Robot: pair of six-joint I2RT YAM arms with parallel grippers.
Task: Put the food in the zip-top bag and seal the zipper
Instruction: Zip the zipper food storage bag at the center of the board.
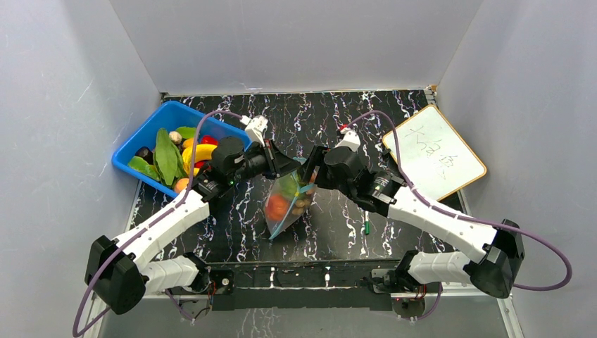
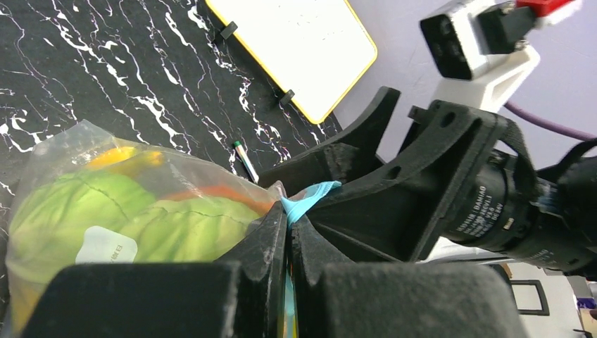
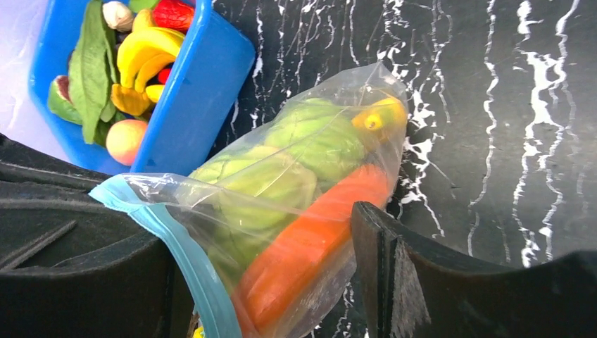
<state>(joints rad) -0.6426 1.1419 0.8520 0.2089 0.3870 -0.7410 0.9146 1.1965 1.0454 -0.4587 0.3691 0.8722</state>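
zip-top bag [image 1: 287, 204] at table [image 1: 338, 236] centre | left hand [image 2: 287, 227] clamped on zipper [image 2: 304, 201] | right hand [image 3: 264, 225] spread astride bag | label [image 2: 105, 245] unreadable

The table [image 1: 338, 225] was black with white marble veins, the bin [image 1: 141, 134] at far left bright blue. The zip-top bag [image 3: 331, 91] was clear, its zipper [image 3: 176, 239] teal-blue, the food [image 3: 303, 141] inside green, orange and yellow

Your left arm [image 1: 165, 220] and right arm [image 1: 436, 215] have white shells on the long links and black joint housings, and a purple cable [image 1: 545, 246] runs along each. The left gripper [image 2: 287, 222] is rough matte black. The right wrist's black motor [image 2: 493, 211] carries small white lettering near a white camera mount [image 2: 486, 70].
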